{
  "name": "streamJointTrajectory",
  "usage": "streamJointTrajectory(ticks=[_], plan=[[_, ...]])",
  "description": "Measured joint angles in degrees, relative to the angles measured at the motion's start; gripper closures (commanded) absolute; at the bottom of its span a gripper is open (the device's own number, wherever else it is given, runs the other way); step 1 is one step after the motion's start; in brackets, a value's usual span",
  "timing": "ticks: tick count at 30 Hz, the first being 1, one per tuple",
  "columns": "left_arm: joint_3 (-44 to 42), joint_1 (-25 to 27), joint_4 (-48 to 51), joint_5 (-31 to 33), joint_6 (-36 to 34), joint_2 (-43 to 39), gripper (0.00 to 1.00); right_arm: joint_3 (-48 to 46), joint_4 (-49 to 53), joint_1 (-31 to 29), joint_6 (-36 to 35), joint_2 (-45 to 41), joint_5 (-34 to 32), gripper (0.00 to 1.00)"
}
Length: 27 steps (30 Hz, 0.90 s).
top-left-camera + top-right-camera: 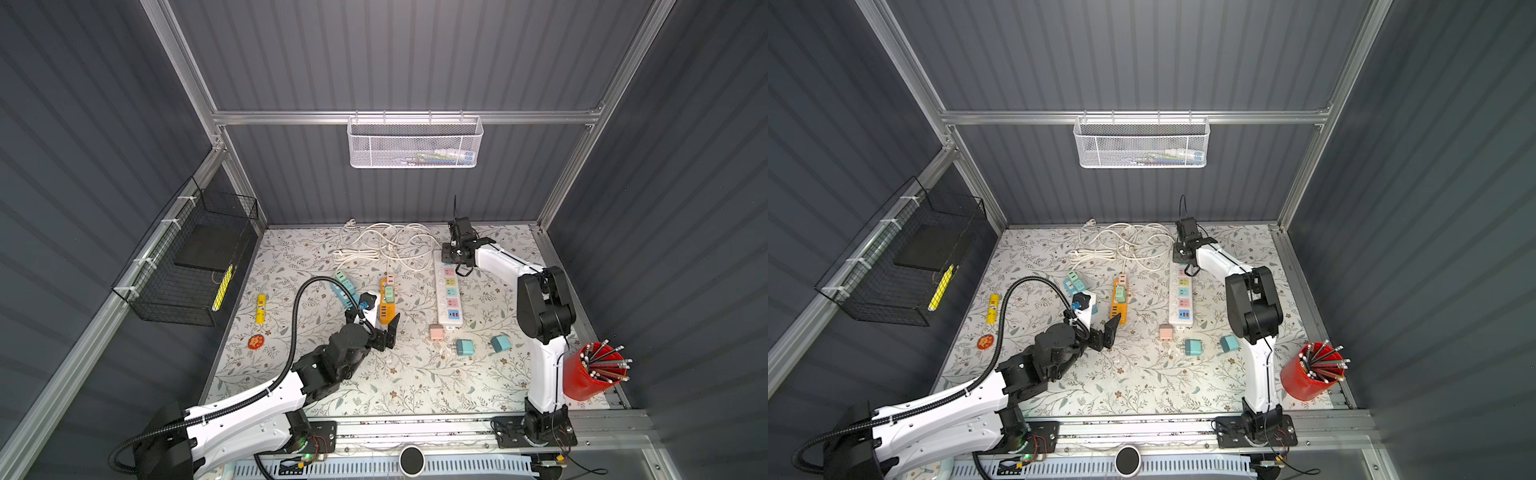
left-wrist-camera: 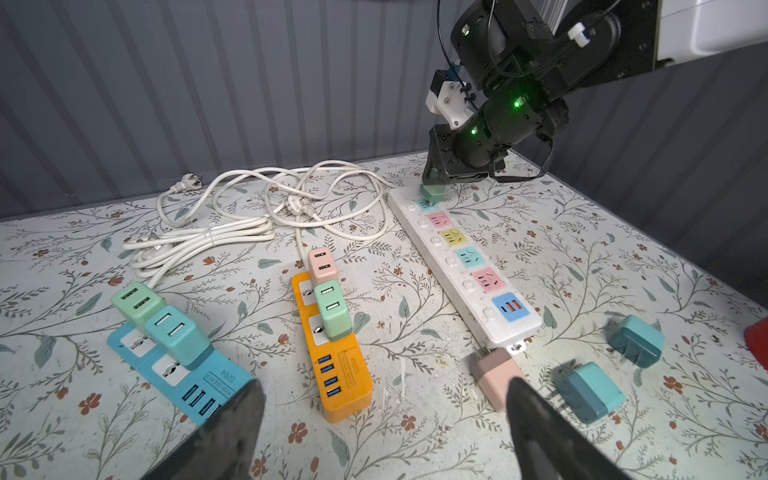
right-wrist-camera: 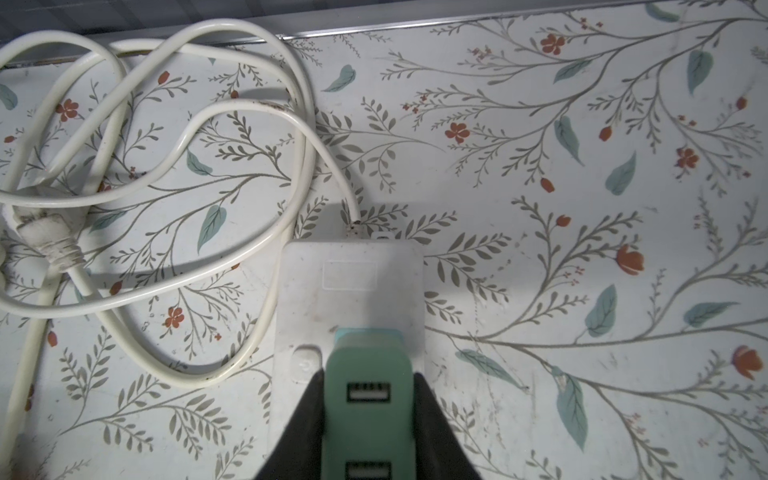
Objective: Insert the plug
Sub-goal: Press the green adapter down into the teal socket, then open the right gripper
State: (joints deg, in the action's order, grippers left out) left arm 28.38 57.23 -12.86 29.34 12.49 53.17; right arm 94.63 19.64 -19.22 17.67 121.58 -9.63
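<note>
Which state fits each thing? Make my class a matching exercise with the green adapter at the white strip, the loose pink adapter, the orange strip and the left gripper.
Things:
1 green adapter
2 loose pink adapter
3 orange strip
4 left gripper

States:
A lying on the table, unplugged
B open, empty
C held by the right gripper at the white strip end socket
D carrying two plugged-in adapters

Pairs: 1-C, 2-A, 3-D, 4-B

Side by side: left strip (image 1: 338,291), middle strip (image 1: 386,311), long strip (image 1: 439,291) rightmost. Cords (image 1: 386,241) behind them. Loose adapters (image 1: 462,347) before long strip; plug (image 2: 432,192) seemingly on its far-end socket.
</note>
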Motion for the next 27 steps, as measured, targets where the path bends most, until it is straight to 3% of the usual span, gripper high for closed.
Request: streamJointTrajectory(ticks=[17,27], plan=[[-0.07,-0.68,-0.31,-0.68,0.0,0.0,0.08,1.4,-0.76,-1.44,-0.11,1.49,-0.5,0.88],[-1.36,-0.87,-0.92,-0.63,0.02,-0.02,0.02,-0.81,-2.08,-1.9,-1.07,1.36,-1.79,0.88]])
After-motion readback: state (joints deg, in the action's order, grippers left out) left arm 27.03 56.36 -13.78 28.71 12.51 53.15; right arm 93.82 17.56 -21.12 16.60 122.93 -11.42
